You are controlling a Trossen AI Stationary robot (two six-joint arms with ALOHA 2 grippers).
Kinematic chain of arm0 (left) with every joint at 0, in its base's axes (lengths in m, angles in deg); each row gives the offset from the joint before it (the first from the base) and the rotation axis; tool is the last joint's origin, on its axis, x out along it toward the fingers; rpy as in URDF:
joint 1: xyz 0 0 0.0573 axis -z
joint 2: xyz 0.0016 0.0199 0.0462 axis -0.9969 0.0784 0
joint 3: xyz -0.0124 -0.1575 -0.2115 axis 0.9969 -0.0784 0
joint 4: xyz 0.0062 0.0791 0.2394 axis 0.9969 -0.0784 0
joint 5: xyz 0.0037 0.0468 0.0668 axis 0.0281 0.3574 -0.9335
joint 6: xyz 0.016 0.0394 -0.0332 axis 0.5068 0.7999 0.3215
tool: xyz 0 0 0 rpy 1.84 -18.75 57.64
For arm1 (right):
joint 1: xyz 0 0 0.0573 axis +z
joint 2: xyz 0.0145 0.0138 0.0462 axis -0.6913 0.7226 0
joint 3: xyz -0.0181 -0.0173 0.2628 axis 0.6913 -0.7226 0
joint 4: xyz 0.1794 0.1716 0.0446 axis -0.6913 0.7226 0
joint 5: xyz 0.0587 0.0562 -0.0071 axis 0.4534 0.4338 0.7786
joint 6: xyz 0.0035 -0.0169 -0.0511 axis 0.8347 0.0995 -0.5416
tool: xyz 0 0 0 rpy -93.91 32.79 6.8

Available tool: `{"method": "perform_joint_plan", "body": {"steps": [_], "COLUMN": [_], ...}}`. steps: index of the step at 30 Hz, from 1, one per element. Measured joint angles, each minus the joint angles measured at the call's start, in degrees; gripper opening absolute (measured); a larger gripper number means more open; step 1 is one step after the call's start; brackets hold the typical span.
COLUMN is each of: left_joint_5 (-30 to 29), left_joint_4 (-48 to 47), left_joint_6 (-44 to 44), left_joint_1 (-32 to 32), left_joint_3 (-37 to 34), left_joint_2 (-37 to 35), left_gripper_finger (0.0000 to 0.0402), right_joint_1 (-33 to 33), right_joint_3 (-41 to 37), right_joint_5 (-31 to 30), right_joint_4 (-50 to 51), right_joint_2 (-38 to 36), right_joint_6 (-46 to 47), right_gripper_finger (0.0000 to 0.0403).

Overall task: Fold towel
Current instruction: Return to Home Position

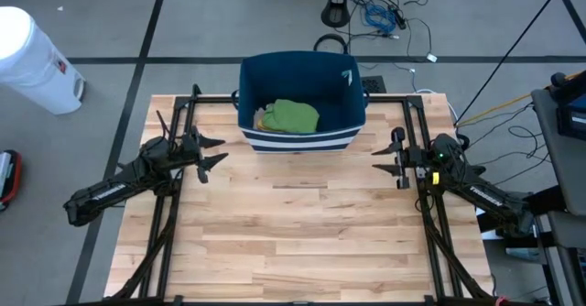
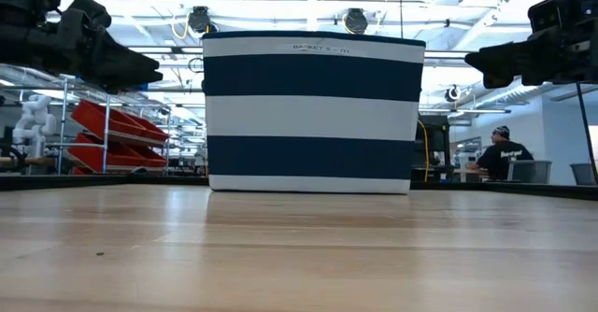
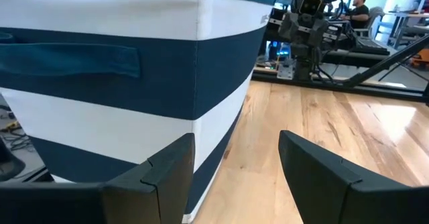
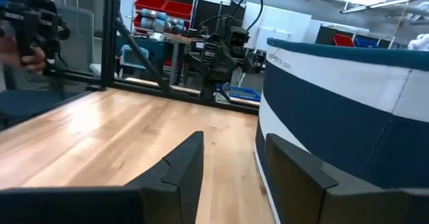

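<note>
The striped bin (image 1: 298,142) stood at the far middle of the table (image 1: 293,242), the one obstacle there. The boards in front lay open, with gaps between the bin's sides and the left gripper (image 1: 218,151) and right gripper (image 1: 376,159)

Towels (image 1: 291,116) in bin (image 1: 302,139), seemingly stacked

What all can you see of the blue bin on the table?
The bin is a fabric box, navy and white striped outside, navy inside, with a fabric handle on each of two opposite sides. It stands upright at the far middle of the table, open-topped, holding a folded green towel over paler cloth. The open left gripper and right gripper flank it without touching.
</note>
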Motion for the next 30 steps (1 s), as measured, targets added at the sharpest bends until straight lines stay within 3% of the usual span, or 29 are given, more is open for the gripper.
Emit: {"method": "perform_joint_plan", "body": {"steps": [10, 17, 30], "left_joint_5": [-0.04, -0.09, -0.11], "left_joint_4": [0.01, 0.03, 0.03], "left_joint_6": [-0.01, 0.0, 0.03], "left_joint_1": [0.0, 0.0, 0.0], "left_joint_3": [0.0, 0.0, 0.02], "left_joint_2": [-0.01, -0.02, 0.0], "left_gripper_finger": [0.0222, 0.0222, 0.0222], "right_joint_1": [0.02, 0.02, 0.02], "right_joint_3": [0.02, 0.02, 0.02], "right_joint_5": [2.17, -3.38, -2.9], "right_joint_4": [-0.2, -0.89, -0.85], "right_joint_2": [0.04, 0.06, 0.07], "right_joint_6": [-0.92, 3.24, 5.06], "right_gripper_finger": [0.0148, 0.0145, 0.0144]}}
